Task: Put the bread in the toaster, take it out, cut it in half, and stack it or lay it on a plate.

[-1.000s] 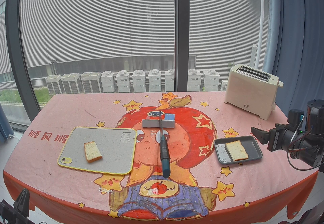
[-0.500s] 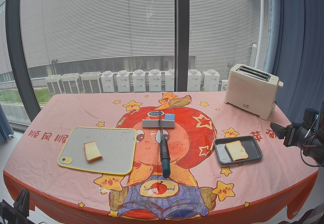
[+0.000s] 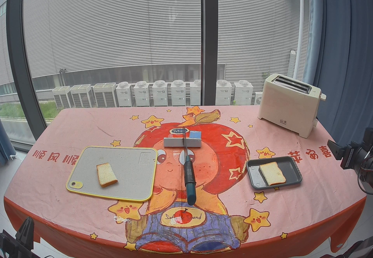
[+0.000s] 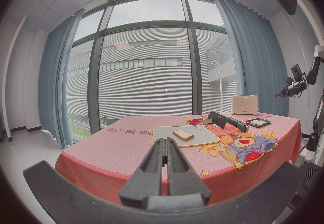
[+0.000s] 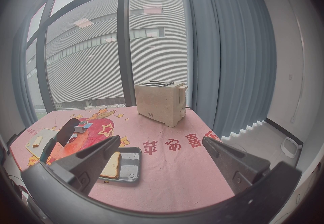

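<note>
One half slice of bread [image 3: 106, 174] lies on the grey cutting board [image 3: 132, 177] at the table's left. Another half slice [image 3: 272, 173] lies flat in the dark tray [image 3: 292, 166] at the right. The cream toaster [image 3: 290, 104] stands at the back right with nothing showing in its slots. My right gripper [image 5: 161, 139] is open and holds nothing; it hangs beyond the table's right edge, right of the tray [image 5: 130, 164] and apart from it. My left gripper [image 4: 165, 141] is shut on nothing, low and off the table's near left corner.
A knife [image 3: 189, 177] with a blue-green handle lies mid-table, its blade resting on a small white holder [image 3: 182, 141]. A patterned cloth covers the table. A window runs behind it, and blue curtains hang beside the toaster.
My right gripper has drawn back to the right, from just right of the tray to beyond the table's edge. Bread, knife and left arm have not moved.
</note>
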You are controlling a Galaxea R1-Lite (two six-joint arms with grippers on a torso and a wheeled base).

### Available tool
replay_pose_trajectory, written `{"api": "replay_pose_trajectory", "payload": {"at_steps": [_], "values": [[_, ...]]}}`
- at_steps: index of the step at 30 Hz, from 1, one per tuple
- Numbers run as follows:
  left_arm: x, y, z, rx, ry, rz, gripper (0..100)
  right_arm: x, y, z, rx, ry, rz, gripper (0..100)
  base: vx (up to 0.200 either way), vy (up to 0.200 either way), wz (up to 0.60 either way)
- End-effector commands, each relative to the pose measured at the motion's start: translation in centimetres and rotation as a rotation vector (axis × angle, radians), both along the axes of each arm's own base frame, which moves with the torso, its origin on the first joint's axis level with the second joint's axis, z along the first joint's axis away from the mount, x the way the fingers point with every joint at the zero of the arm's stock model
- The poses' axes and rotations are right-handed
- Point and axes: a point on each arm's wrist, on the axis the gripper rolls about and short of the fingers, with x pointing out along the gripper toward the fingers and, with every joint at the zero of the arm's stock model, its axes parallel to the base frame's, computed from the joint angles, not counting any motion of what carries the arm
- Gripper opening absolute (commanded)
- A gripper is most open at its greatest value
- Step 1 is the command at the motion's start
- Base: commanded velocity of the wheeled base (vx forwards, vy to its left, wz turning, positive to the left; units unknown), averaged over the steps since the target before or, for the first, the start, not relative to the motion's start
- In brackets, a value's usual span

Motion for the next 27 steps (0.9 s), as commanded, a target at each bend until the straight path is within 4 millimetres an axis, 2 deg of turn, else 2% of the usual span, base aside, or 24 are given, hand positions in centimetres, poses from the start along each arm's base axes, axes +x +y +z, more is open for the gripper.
{"api": "replay_pose_trajectory", "payload": {"at_steps": [1,9,16,27], "values": [[0.1,0.0,-0.5,-0.001,0.009,0.000,0,-0.7,-0.3,0.1,-0.003,-0.018,0.001,100,0.000,0.000,0.00],[0.1,0.0,-0.5,0.001,0.007,-0.001,0,-1.9,-1.0,0.2,-0.002,-0.048,-0.033,100,0.000,0.000,0.00],[0.1,0.0,-0.5,0.001,0.009,-0.001,0,-4.8,-1.4,0.7,-0.027,-0.144,0.030,100,0.000,0.000,0.00],[0.1,0.0,-0.5,0.001,0.009,-0.001,0,-7.0,-2.0,1.7,-0.031,-0.261,0.096,100,0.000,0.000,0.00]]}}
